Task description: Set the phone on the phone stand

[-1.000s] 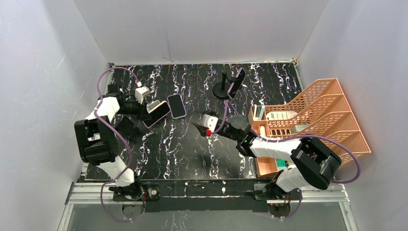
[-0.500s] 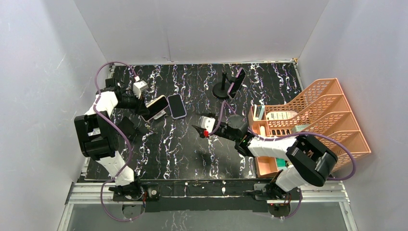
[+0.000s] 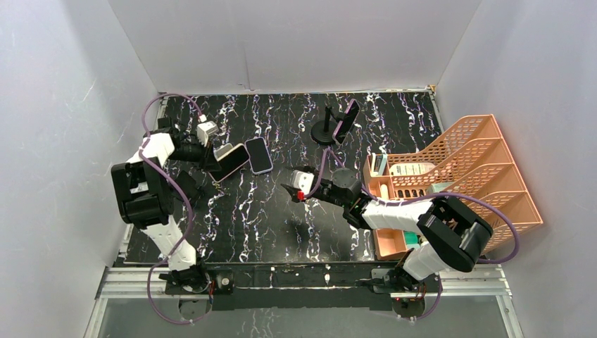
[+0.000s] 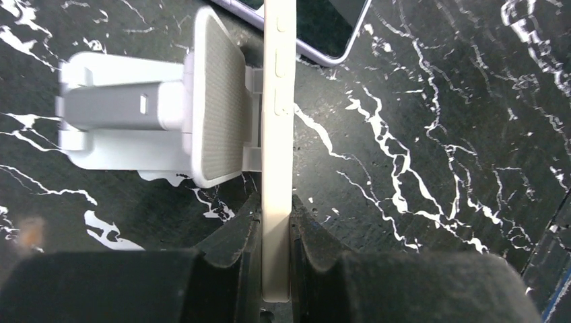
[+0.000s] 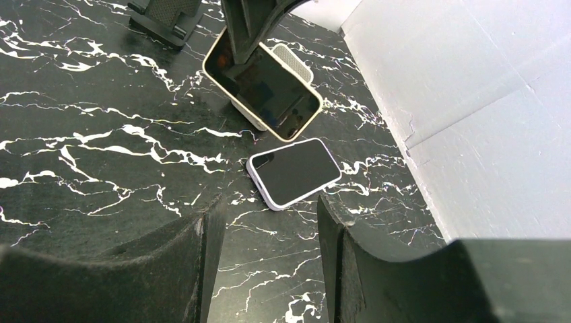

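Observation:
My left gripper [image 3: 211, 156] is shut on the lower end of a cream-edged phone [image 3: 233, 160] at the back left of the table. In the left wrist view the gripper [image 4: 275, 215] holds the phone [image 4: 277, 121] edge-on, right beside the grey pad of the white phone stand [image 4: 202, 101]. The stand's small lips touch the phone. The right wrist view shows the phone [image 5: 262, 91] screen-up and tilted in front of the stand [image 5: 294, 62]. My right gripper [image 3: 288, 189] is open and empty over the table's middle [image 5: 269, 208].
A second phone in a pale case [image 3: 258, 155] lies flat right of the stand, also in the right wrist view [image 5: 295, 171]. A black round stand [image 3: 324, 132] bearing a dark phone [image 3: 347, 118] is at the back. A black stand [image 3: 186, 187] sits left. An orange file rack [image 3: 457, 169] is right.
My left gripper has carried the cream phone a little, up against the white stand. My right gripper has shifted slightly and stays open.

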You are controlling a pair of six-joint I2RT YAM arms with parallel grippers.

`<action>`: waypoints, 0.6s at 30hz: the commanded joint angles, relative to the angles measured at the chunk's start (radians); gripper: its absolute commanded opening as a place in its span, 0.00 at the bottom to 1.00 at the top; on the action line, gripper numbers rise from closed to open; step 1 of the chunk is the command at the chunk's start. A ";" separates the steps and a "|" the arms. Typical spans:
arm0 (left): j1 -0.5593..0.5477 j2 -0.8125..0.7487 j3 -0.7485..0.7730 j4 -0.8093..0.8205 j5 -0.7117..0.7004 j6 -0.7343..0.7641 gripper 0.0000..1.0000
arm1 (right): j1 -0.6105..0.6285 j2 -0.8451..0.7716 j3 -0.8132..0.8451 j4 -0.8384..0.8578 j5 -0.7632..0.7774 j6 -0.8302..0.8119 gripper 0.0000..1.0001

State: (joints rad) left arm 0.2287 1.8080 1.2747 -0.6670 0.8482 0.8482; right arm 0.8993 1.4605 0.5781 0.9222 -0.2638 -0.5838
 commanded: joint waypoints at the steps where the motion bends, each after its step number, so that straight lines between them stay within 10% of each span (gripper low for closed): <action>1: 0.000 0.024 0.027 0.027 -0.044 0.021 0.00 | 0.007 -0.005 0.029 0.026 0.000 -0.011 0.59; 18: 0.007 -0.127 0.004 0.104 0.017 -0.020 0.00 | 0.007 0.006 0.034 0.009 -0.008 -0.013 0.59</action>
State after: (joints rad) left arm 0.2272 1.7935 1.2728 -0.6003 0.8101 0.8330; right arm 0.8989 1.4616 0.5781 0.9150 -0.2642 -0.5846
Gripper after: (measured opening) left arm 0.123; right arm 0.592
